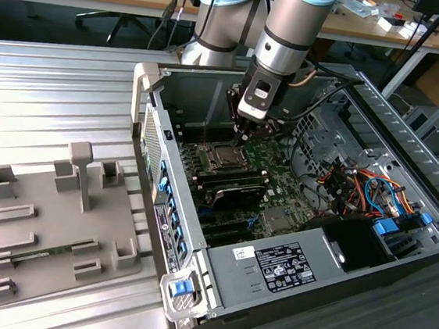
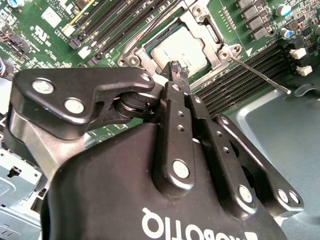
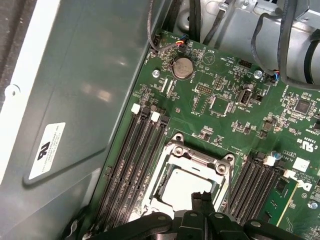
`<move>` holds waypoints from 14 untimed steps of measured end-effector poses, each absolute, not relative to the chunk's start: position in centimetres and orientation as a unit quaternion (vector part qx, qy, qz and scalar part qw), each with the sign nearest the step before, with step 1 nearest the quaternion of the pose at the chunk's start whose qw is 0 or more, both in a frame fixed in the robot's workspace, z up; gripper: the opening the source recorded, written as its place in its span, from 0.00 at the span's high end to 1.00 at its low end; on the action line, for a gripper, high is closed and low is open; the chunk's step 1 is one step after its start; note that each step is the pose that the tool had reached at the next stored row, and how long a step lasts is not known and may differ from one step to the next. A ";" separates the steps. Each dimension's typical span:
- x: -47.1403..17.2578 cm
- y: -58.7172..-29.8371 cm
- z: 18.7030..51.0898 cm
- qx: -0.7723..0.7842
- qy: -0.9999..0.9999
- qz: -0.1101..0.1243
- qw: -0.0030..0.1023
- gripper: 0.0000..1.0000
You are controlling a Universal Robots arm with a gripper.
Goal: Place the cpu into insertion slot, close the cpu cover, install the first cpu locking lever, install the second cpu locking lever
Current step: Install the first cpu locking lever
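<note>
Mid-frame in the exterior view, the gripper (image 1: 243, 139), jaws pressed together, hangs over the cpu (image 2: 182, 50) and lowered cpu cover (image 2: 214, 32); a sideways slip could gouge the motherboard (image 2: 30, 40).

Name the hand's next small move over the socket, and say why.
Probably shift the shut hand toward the thin metal locking lever: the silvery square chip lies framed by the shiny metal cover frame, and that lever appears to jut free beside it.
</note>
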State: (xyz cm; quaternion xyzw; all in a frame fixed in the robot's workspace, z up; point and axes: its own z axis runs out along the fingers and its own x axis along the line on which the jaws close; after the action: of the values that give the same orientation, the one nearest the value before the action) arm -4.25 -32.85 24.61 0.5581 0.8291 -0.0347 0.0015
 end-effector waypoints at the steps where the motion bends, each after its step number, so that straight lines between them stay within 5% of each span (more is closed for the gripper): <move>1: -4.2 -32.9 24.6 0.557 0.830 -0.035 0.002 0.89; 14: -4.2 -32.9 24.6 0.550 0.834 -0.035 0.002 0.89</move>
State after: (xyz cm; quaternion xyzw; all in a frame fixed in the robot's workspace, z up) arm -4.25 -32.85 24.61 0.5500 0.8344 -0.0347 0.0018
